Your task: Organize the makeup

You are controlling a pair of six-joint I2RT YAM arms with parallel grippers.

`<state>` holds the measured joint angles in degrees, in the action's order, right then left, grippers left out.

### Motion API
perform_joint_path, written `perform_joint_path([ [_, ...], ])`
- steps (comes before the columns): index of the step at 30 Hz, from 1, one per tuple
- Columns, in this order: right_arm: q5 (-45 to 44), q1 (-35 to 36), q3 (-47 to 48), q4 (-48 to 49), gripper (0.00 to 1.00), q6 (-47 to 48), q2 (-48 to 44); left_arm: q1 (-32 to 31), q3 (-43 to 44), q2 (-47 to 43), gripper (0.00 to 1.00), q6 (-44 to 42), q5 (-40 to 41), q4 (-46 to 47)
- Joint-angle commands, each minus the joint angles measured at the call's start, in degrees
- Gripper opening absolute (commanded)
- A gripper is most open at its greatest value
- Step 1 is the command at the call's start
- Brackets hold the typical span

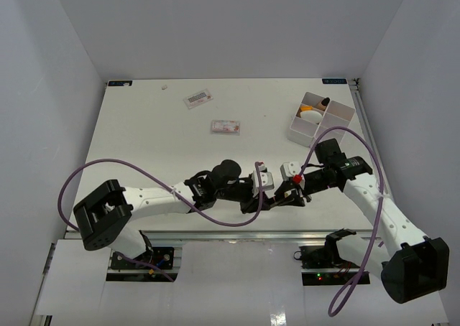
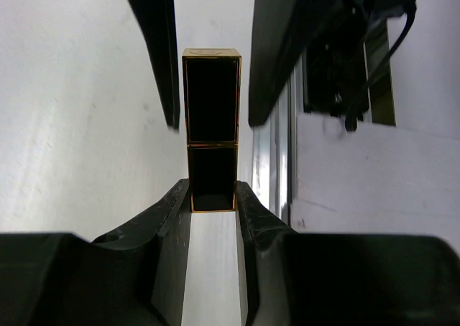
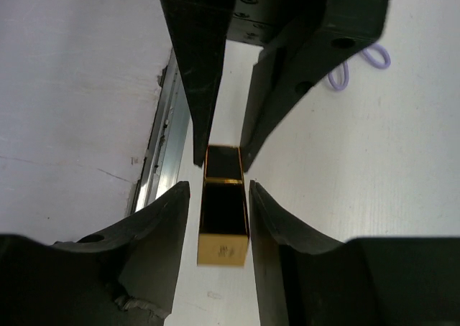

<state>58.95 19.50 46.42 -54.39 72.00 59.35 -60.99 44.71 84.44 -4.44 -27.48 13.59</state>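
1 lipstick tube (image 2: 211, 143), ctr: L gripper (image 2: 213, 191) clamped on it; R gripper (image 3: 219, 191) jaws slack, not touching. 2 packets (image 1: 198, 98) (image 1: 226, 127) at 12 o'clock, 1 tray (image 1: 343, 112) at 2.

Lipstick tube (image 3: 223, 218) btwn right hand (image 3: 219, 191) jaws

White multi-compt tray (image 1: 303, 133) far rt on table (image 1: 158, 139).

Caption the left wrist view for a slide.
Left tool grips a black-and-gold lipstick tube; the right tool straddles its far end.
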Motion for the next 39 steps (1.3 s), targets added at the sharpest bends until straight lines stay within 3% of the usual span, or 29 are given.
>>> perform_joint_path([
  [1, 4.4, 1.3, 0.9, 4.3, 0.58, -2.0, -2.0, -0.5, 0.3, -5.1, 0.17, 2.1, 0.8, 13.0],
  [4, 3.7, 1.3, 2.1, 4.6, 0.67, -3.6, -2.9, -0.5, -1.0, -5.2, 0.17, 2.6, 1.3, 14.2],
  [10, 3.2, 0.7, 7.0, 4.6, 0.75, -6.1, -4.3, -0.5, -2.4, -5.3, 0.17, 2.5, 1.9, 14.5],
  [12, 3.3, 0.5, 8.9, 4.5, 0.83, -7.1, -4.7, -0.5, -2.8, -5.1, 0.17, 2.4, 1.9, 14.3],
  [17, 3.7, -0.8, 13.2, 4.6, 0.89, -9.2, -4.6, -0.5, -4.2, -5.1, 0.17, 2.5, 2.1, 14.7],
  [28, 17.7, -12.9, 13.4, 3.7, 0.85, -9.7, -0.9, -0.2, -10.8, -9.7, 0.17, 7.3, 4.2, 22.1],
  [39, 21.2, -13.2, 13.6, -5.1, 0.83, 1.9, 5.3, 0.0, -12.0, -8.9, 0.17, 10.1, 3.1, 28.7],
])
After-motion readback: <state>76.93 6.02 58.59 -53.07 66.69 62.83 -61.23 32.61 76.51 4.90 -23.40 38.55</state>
